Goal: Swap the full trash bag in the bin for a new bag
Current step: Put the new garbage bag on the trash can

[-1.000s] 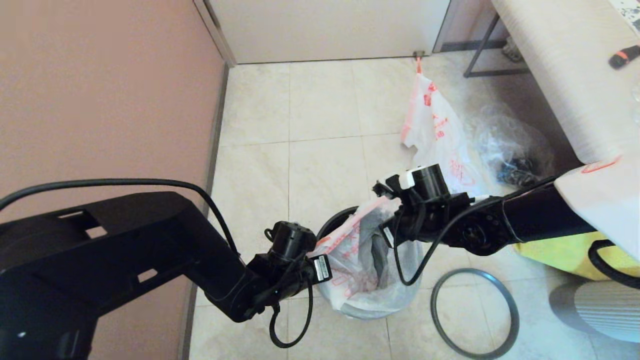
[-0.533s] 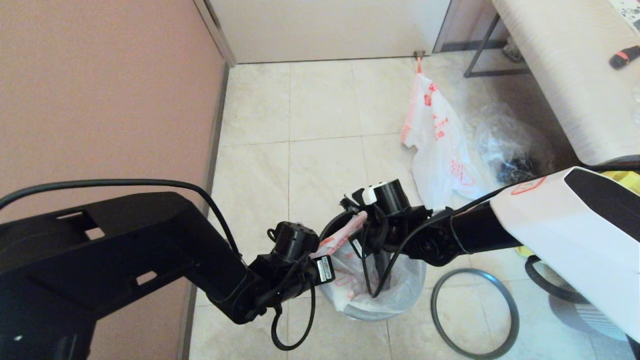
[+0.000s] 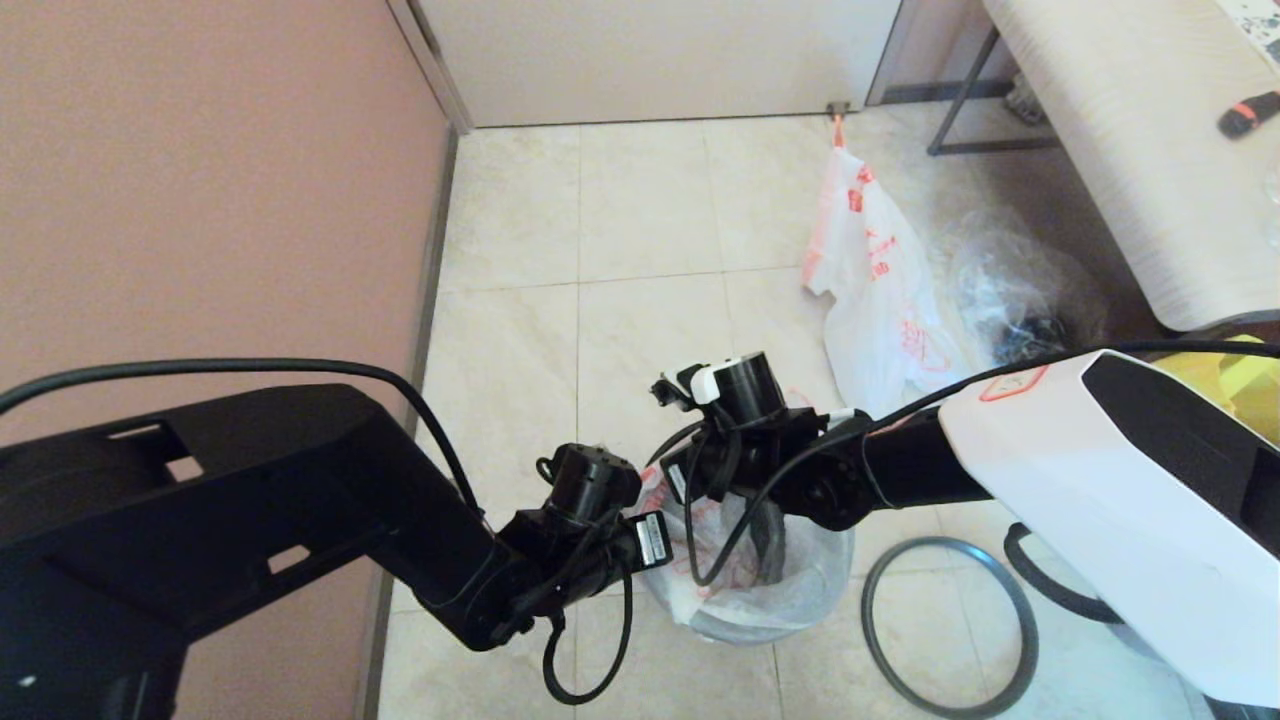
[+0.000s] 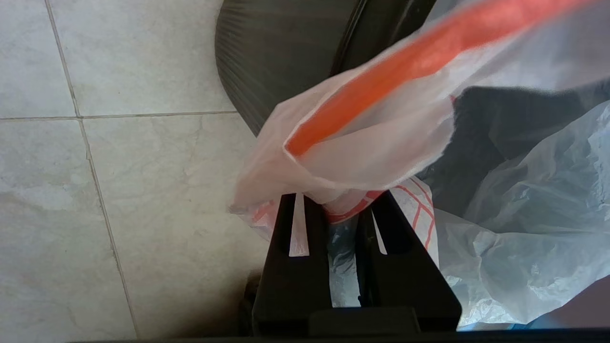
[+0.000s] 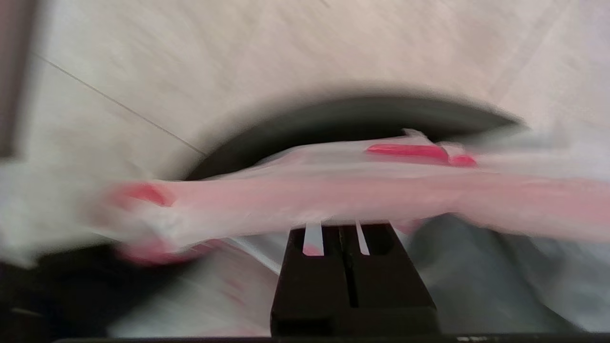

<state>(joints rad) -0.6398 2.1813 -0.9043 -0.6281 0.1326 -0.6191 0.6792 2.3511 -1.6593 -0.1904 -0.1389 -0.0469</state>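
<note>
The new bag [image 3: 745,575], thin white plastic with orange-red print, hangs open inside the black bin [image 3: 740,633]. My left gripper [image 4: 340,205] is at the bin's left rim, shut on a bunched fold of the bag with its orange hem [image 4: 405,62]. My right gripper [image 5: 339,226] hangs over the bin's left part, close to the left one, shut on the bag's stretched hem [image 5: 333,190]. The bin's ribbed wall [image 4: 276,52] lies just beyond the left fingers. The full trash bag [image 3: 880,300] lies on the floor behind the bin.
The grey hoop [image 3: 950,625] lies flat on the tiles to the right of the bin. A clear plastic bag [image 3: 1020,290] sits beside the full one, under a table [image 3: 1130,150]. A yellow tote [image 3: 1235,385] is at the right. A pink wall [image 3: 200,200] runs along the left.
My right arm has swung left across the bin's mouth, carrying the bag's hem from the right side toward the left gripper. The left arm has stayed put.
</note>
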